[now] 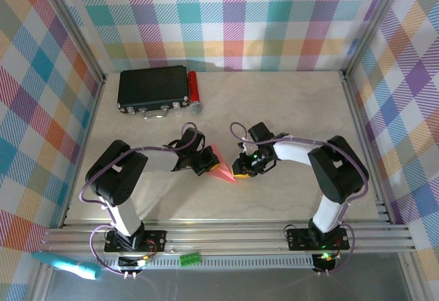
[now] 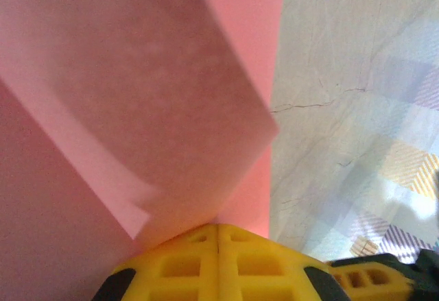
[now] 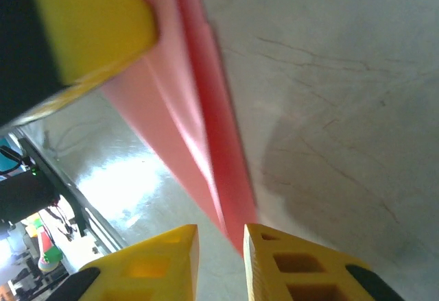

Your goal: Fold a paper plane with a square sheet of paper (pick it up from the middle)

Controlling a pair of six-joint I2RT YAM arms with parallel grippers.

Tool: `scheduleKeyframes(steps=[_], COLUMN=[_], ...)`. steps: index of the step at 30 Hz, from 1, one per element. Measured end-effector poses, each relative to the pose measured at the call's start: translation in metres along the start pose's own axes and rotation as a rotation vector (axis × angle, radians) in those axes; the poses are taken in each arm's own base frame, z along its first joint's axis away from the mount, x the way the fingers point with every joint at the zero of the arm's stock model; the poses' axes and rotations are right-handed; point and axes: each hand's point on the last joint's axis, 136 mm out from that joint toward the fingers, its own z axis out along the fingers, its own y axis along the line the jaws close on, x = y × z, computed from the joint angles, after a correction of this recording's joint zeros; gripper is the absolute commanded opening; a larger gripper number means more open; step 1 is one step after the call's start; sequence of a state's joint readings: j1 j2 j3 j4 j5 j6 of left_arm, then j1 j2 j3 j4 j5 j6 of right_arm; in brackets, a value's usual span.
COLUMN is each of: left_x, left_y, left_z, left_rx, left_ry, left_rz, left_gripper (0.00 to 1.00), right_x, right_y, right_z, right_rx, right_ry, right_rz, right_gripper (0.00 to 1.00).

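The paper plane (image 1: pixel 221 164) is a pink-red folded dart lying between my two grippers at mid-table, its sharp tip pointing right. My left gripper (image 1: pixel 204 162) is shut on its wide end; in the left wrist view the yellow jaws (image 2: pixel 219 229) meet with the folded paper (image 2: pixel 137 109) fanning out from them. My right gripper (image 1: pixel 241 171) is at the tip. Its fingers (image 3: pixel 221 236) stand a little apart, with the narrow tip of the plane (image 3: pixel 206 129) running between them close to the right finger. A yellow finger of the left gripper (image 3: pixel 89 20) shows at the upper left.
A black box (image 1: pixel 153 88) stands at the back left with a small red cylinder with a grey end (image 1: pixel 193 90) beside it. The marble-look table (image 1: pixel 295 109) is bare to the right. Metal rails line the near edge, with a green piece (image 1: pixel 188 259) on them.
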State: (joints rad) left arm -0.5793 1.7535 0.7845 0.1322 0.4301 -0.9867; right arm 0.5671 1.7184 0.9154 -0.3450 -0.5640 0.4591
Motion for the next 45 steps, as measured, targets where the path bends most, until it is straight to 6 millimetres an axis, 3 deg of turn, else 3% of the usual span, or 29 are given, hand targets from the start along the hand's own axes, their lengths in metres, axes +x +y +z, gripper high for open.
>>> scheduleKeyframes(steps=[6,12,24,45], left_x=[0.001,0.001,0.001,-0.002], left_y=[0.000,0.000,0.001,0.005], left_z=[0.000,0.000,0.000,-0.001], left_rx=[0.002,0.002,-0.004,-0.068], left_ry=[0.004,0.005,0.006,0.021], left_rz=[0.008,0.008,0.003,-0.023], left_gripper=[0.05,0.05,0.05,0.04], right_x=[-0.017,-0.020,-0.016,-0.014], right_y=[0.020,0.031,0.020,0.008], right_z=[-0.010,0.009,0.036,0.035], right_rx=[-0.019,-0.029,-0.014,0.052], right_ry=[-0.054,-0.013,0.058,0.054], right_rz=[-0.056,-0.087,-0.060,-0.069], right_gripper=[0.17,0.12,0.10,0.10])
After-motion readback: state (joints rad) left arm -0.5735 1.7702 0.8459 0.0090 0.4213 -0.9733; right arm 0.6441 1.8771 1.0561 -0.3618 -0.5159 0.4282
